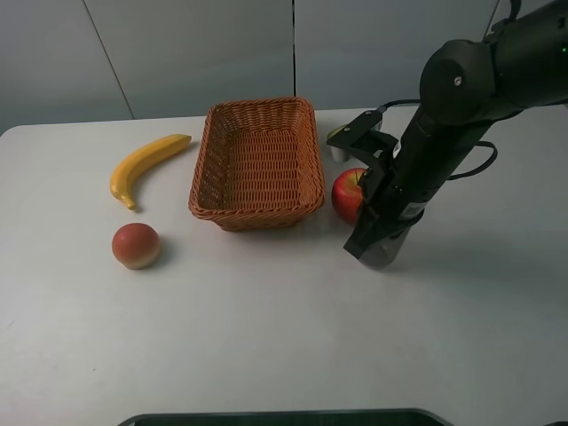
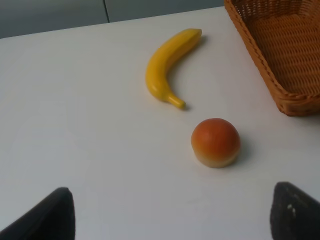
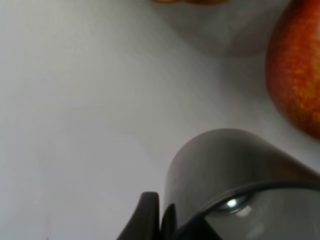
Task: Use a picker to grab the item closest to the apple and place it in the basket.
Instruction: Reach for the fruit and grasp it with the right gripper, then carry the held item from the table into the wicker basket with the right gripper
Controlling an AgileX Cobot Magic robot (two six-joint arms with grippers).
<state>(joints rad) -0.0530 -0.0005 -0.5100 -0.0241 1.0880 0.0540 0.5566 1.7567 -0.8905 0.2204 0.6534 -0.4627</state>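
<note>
A red apple (image 1: 349, 191) (image 3: 297, 75) lies on the white table just right of the wicker basket (image 1: 200, 191). Close beside it, toward the front, stands a grey cup (image 1: 389, 255) (image 3: 220, 165). My right gripper (image 1: 371, 244) reaches down onto this cup and looks shut on its wall. In the right wrist view one of the black fingers (image 3: 149, 215) presses against the cup's outer side, and the other is hidden. My left gripper (image 2: 172, 215) shows only in the left wrist view, open and empty above the table.
A yellow banana (image 1: 142, 164) (image 2: 167, 65) and a round orange-red fruit (image 1: 136, 245) (image 2: 215, 141) lie left of the basket (image 2: 270, 75). A small whitish object (image 1: 337, 146) sits behind the apple, partly hidden by the right arm.
</note>
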